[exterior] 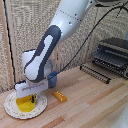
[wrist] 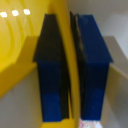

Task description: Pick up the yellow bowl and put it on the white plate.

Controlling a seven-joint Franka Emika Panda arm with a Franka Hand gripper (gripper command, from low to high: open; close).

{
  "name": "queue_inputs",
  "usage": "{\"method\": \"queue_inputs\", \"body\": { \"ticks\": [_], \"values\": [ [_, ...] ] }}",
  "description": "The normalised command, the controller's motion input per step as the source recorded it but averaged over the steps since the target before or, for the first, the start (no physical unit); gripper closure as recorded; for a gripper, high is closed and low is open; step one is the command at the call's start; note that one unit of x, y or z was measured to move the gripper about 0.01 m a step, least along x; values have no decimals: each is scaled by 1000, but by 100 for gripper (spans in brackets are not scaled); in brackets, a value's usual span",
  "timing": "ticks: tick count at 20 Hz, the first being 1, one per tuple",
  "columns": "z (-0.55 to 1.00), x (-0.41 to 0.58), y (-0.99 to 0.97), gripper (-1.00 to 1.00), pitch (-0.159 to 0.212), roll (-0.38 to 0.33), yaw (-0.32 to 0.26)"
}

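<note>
The yellow bowl [exterior: 25, 102] rests on or just over the white plate [exterior: 15, 111] at the exterior view's left. My gripper [exterior: 32, 99] reaches down onto the bowl's rim from above. In the wrist view the two blue fingers [wrist: 92, 70] are shut on the yellow bowl's wall [wrist: 70, 65], one finger inside and one outside. The white plate surface [wrist: 120, 95] shows pale beneath. I cannot tell if the bowl touches the plate.
A blue cup [exterior: 53, 79] stands just behind my arm. A small orange-yellow block [exterior: 60, 96] lies on the wooden table to the exterior view's right of the plate. A toaster oven [exterior: 112, 56] and its rack stand at the far right.
</note>
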Motion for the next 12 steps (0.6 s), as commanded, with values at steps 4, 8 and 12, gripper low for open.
{"method": "queue_inputs", "body": {
  "ticks": [4,8,12],
  "values": [
    [74,241,-64,-100,-8,0,166],
    [345,153,-144,-100,2,25,137],
    [464,96,-91,-100,17,5,10]
  ]
}}
